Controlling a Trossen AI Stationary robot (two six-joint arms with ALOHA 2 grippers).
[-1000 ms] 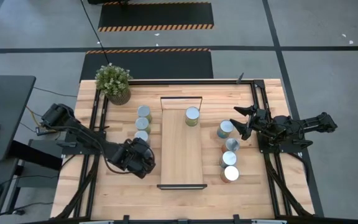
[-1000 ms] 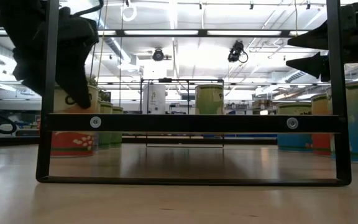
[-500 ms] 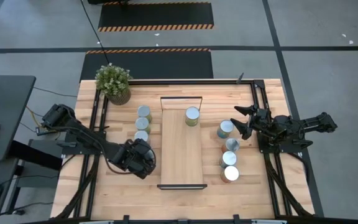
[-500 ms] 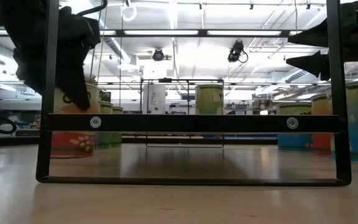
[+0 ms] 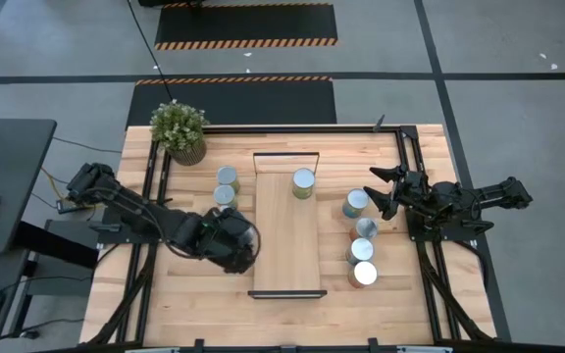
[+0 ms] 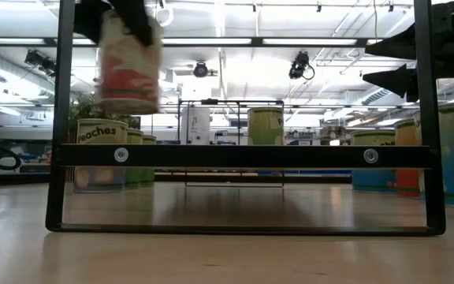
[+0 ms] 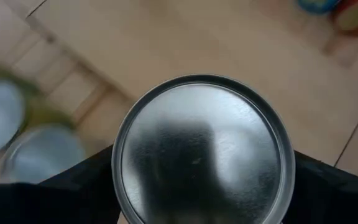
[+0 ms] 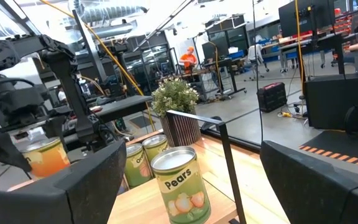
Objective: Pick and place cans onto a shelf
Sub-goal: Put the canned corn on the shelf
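Note:
My left gripper [image 5: 233,241] is shut on a can with an orange and white label [image 6: 128,59] and a shiny silver top [image 7: 201,149], high above the table by the near left part of the shelf [image 5: 287,245]. One can [image 5: 304,182] stands on the shelf's far end. Three cans [image 5: 227,186] stand left of the shelf, and several cans [image 5: 363,238] stand in a row on its right. My right gripper [image 5: 381,192] is open and empty beside the farthest can of the right row [image 5: 357,203]. My left gripper pinches the can between its two fingers [image 7: 73,186], which sit on opposite sides of the can just below its top rim [image 7: 118,180]. The fingers come from above, pointing down. The can hangs below them, roughly upright and lifted clear of the table.
A potted green plant [image 5: 179,129] stands at the table's far left corner. The shelf's dark metal end frame [image 6: 243,155] fills the low view. A "Pears" can [image 8: 180,183] shows in front of the right gripper. A black desk [image 5: 3,176] stands left of the table.
My left gripper has risen with the can, lifting it off the table to well above the shelf's height, and has gone a little toward the shelf. A "peaches" can that stood behind it now shows in the low view.

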